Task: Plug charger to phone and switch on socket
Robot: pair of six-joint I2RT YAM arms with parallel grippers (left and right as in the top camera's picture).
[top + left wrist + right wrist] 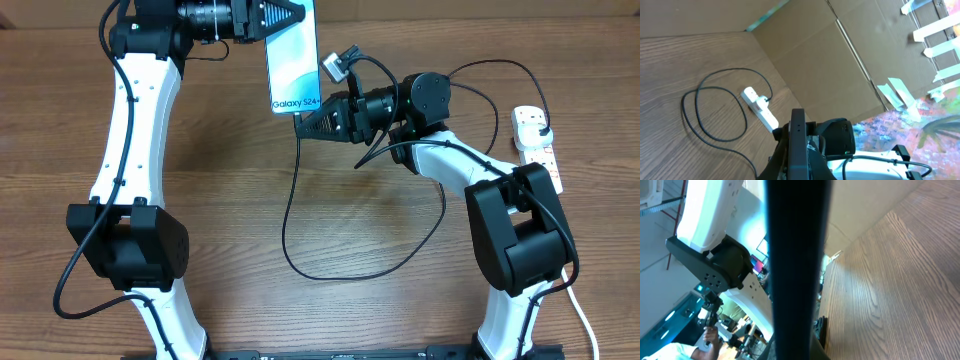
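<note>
My left pincer [292,18]: clamped on phone [296,60]; rigid, probably slippery glass, so I grip the edges.
My right pincer [303,122]: closed on charger [284,230] tip; cable limp.

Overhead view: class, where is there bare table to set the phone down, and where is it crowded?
Widest bare wood: between the left arm and the charger cable loop, below the phone. More lies left of that arm and inside the loop. Crowded: the right side, where right arm, cable and socket bunch.

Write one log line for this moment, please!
left gripper: holds phone up | right gripper: charger tip at phone's bottom edge | socket: untouched
</note>
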